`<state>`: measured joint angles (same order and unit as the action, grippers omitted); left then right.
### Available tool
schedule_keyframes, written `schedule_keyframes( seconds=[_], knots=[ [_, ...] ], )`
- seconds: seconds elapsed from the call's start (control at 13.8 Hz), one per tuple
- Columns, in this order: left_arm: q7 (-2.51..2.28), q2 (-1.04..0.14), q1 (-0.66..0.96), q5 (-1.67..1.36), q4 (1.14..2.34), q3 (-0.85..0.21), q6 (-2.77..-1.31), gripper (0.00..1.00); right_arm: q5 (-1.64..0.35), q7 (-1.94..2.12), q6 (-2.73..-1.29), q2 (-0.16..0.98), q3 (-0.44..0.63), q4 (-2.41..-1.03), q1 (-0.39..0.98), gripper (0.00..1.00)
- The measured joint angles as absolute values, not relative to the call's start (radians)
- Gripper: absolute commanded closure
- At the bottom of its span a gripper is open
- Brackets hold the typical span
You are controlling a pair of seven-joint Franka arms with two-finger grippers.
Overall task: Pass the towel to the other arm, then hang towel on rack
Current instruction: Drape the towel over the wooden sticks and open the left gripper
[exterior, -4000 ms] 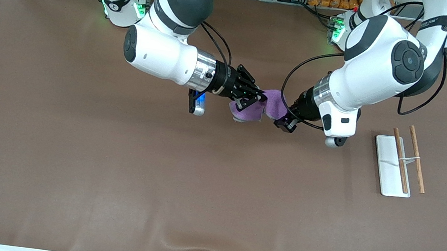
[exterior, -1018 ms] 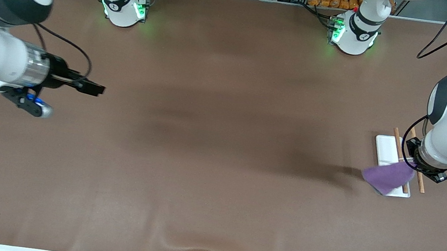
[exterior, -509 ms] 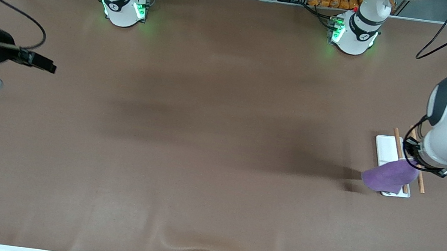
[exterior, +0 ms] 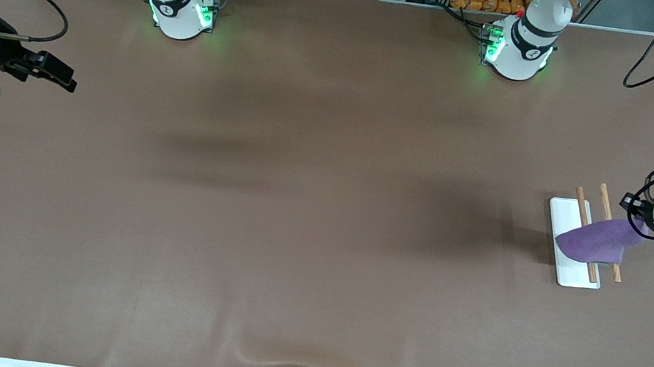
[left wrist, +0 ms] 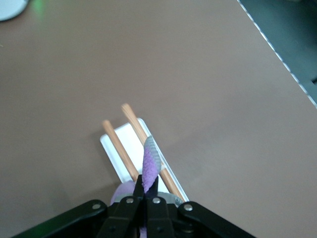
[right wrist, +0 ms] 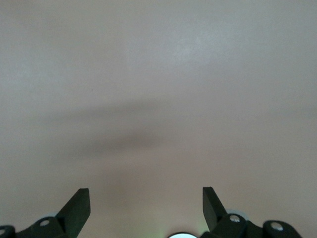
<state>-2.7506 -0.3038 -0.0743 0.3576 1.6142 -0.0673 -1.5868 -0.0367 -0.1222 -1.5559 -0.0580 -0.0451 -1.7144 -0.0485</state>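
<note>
Front view puts the left gripper (exterior: 635, 219) over the table just beside the rack (exterior: 562, 218), on the side toward the left arm's end of the table, with the purple towel (exterior: 596, 242) trailing from it across both wooden rods (exterior: 580, 207) and out over the white base plate. The left wrist view confirms the grip: the fingers (left wrist: 151, 192) are pressed together on a bunched edge of the towel (left wrist: 149, 166), which stands up as a thin purple fold with a grey hem, and the two rods (left wrist: 119, 148) run away from the camera over the plate (left wrist: 126, 136).

The handover looks finished, so the step in hand is the draping itself. To do it well, the left arm should probably carry the held edge a little farther past the outer rod and then lower it, so that cloth hangs on both sides of the rods rather than lying mostly over the plate. Too little overhang on the gripper's side and the towel may slide off toward the plate once released. The cloth is soft and light, so a slow descent and a clean release straight off the fold should keep it from dragging the small rack, which seems easy to shift.

The right gripper (exterior: 54, 72) waits with its fingers (right wrist: 79, 208) spread wide and nothing between them, over bare table at the right arm's end.
</note>
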Motion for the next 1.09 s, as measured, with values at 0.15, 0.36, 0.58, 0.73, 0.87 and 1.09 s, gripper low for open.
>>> schedule_keyframes(
  seconds=[0.15,0.36,0.58,0.73,0.87,1.09],
  knots=[
    [-2.755,-0.304,-0.076,0.354,1.613,-0.067,-1.564,1.0,-0.036,-0.112,-1.564,-0.057,-0.045,-1.693,-0.062,0.0],
    [-2.755,-0.31,-0.133,0.355,1.614,-0.058,-1.558,1.0,-0.036,-0.109,-1.56,-0.049,-0.046,-1.662,-0.066,0.0],
    [-2.731,-0.318,-0.223,0.365,1.614,-0.056,-1.571,1.0,-0.036,-0.109,-1.559,-0.043,-0.051,-1.658,-0.066,0.0],
    [-2.718,-0.321,-0.263,0.365,1.621,-0.057,-1.597,1.0,-0.036,-0.109,-1.559,-0.034,-0.051,-1.64,-0.066,0.0],
    [-2.715,-0.333,-0.286,0.365,1.634,-0.058,-1.639,1.0,-0.036,-0.109,-1.554,-0.018,-0.057,-1.606,-0.065,0.0],
    [-2.712,-0.385,-0.302,0.365,1.638,-0.059,-1.7,1.0,-0.036,-0.109,-1.547,-0.011,-0.067,-1.57,-0.052,0.0]
  ],
)
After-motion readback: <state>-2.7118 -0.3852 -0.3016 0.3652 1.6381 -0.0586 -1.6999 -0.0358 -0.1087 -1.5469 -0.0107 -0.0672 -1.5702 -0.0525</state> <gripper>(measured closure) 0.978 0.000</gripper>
